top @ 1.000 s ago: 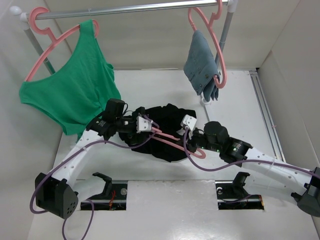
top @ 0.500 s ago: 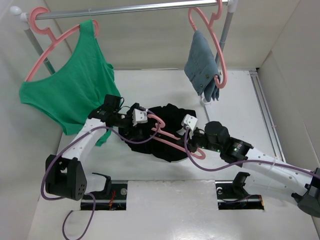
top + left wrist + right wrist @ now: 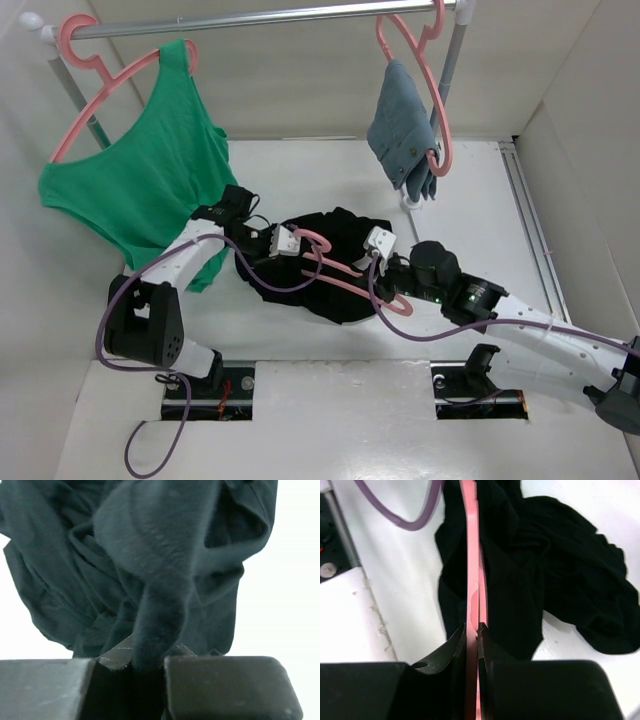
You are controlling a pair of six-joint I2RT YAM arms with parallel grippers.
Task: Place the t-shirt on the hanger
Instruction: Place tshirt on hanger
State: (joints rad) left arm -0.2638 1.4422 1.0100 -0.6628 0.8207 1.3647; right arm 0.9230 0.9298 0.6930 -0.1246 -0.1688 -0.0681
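The black t-shirt (image 3: pixel 340 285) lies crumpled on the white table, mid-scene. Across it lies the salmon-pink hanger (image 3: pixel 345 277), its curled hook toward the left arm. My left gripper (image 3: pixel 298 245) sits at the shirt's left edge beside that hook. In the left wrist view it (image 3: pixel 149 664) is shut on a raised fold of the t-shirt (image 3: pixel 155 555). My right gripper (image 3: pixel 378 265) is over the shirt's right side. The right wrist view shows it (image 3: pixel 472 630) shut on the thin hanger (image 3: pixel 469 555), with the t-shirt (image 3: pixel 560 570) spread beyond.
A metal rail (image 3: pixel 260 17) runs across the back. A green tank top (image 3: pixel 150 175) hangs from it on a pink hanger at left, close behind my left arm. A grey-blue garment (image 3: pixel 403 130) hangs at right. A purple cable (image 3: pixel 415 517) loops near the hanger.
My left arm swung inward and its gripper, open a moment ago, has shut on a fold of the t-shirt by the hanger's hook. The right gripper and hanger have stayed put.
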